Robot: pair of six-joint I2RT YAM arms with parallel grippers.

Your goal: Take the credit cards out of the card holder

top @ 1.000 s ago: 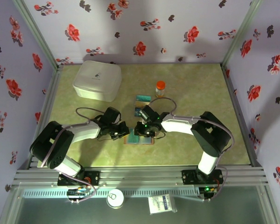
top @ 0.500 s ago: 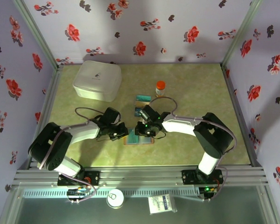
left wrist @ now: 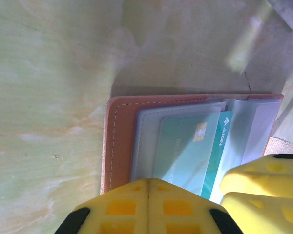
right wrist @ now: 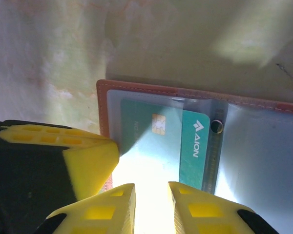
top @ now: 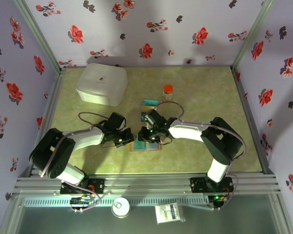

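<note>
The brown card holder [top: 142, 146] lies open on the green table, between the two grippers. A teal credit card [right wrist: 151, 134] with a gold chip sits in its clear sleeve, and its uncovered side, a darker teal, pokes out. My left gripper [left wrist: 149, 184] is shut, its yellow tips pressed on the card holder [left wrist: 118, 141] at its left edge. My right gripper [right wrist: 151, 195] hovers over the sleeve with its jaws a narrow gap apart and nothing between them. Two loose cards, one teal [top: 149, 102] and one blue [top: 143, 116], lie on the table just beyond.
A large white lidded box [top: 101, 84] stands at the back left. A small orange-capped bottle [top: 168, 91] stands behind the loose cards. A round tin [top: 120, 208] and a packet [top: 169, 212] lie on the shelf in front of the arm bases.
The left gripper has closed the last bit onto the card holder's edge. The right gripper has edged slightly left over the sleeve.
</note>
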